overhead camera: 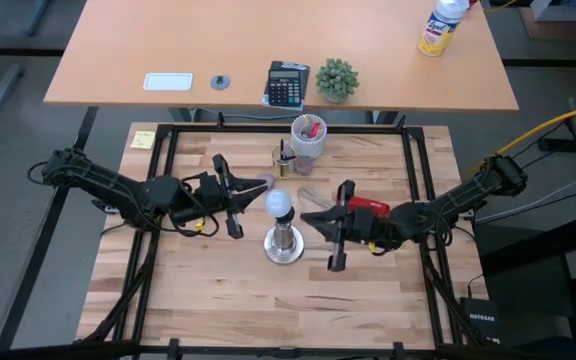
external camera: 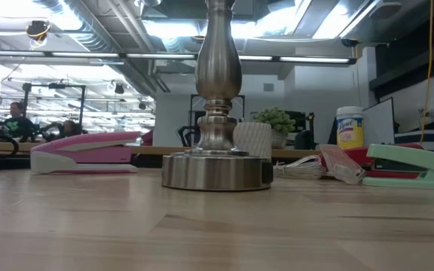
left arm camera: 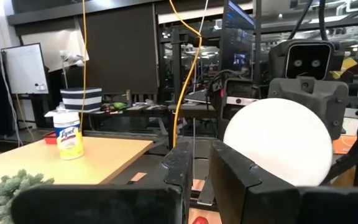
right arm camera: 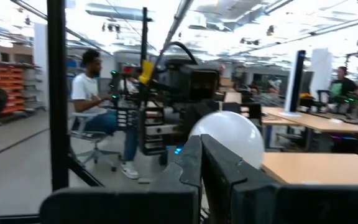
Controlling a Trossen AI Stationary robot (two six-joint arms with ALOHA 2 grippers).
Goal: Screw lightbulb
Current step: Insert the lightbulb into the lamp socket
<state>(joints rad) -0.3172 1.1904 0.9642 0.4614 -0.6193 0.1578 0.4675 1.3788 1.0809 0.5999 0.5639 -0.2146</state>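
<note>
Overhead and wrist views of a two-arm rig at a wooden tabletop point(overhead camera: 218, 290). The bulb point(overhead camera: 279, 204) sits on top of the metal stand point(overhead camera: 284, 243) near the tabletop's middle; the low view shows only the stand's round base and neck point(external camera: 217, 113), the bulb lying above that picture's edge. The left pincer point(overhead camera: 230, 195) reaches in from the left and stops just beside the bulb, apart from it; in its wrist view its two dark fingers point(left arm camera: 182, 168) stand close together with a narrow gap, pinching nothing, and the bulb point(left arm camera: 277, 142) shows past them. The right pincer point(overhead camera: 336, 228) comes in from the right, near the stand and likewise clear of the bulb; its fingers point(right arm camera: 219, 165) are pressed together, and the bulb point(right arm camera: 227, 138) appears beyond them. A red object point(overhead camera: 368, 206) lies beside the right arm; a cup of pens point(overhead camera: 308, 133) and a small brass-coloured pot point(overhead camera: 284, 160) stand behind the stand. In the low view a pink stapler point(external camera: 85, 153) lies left of the base, a green stapler point(external camera: 413, 165) right of it. On the desk beyond: a calculator point(overhead camera: 287, 83), a small plant point(overhead camera: 336, 79), a wipes canister point(overhead camera: 440, 25). A seated person point(right arm camera: 98, 99) shows in the room behind.
</note>
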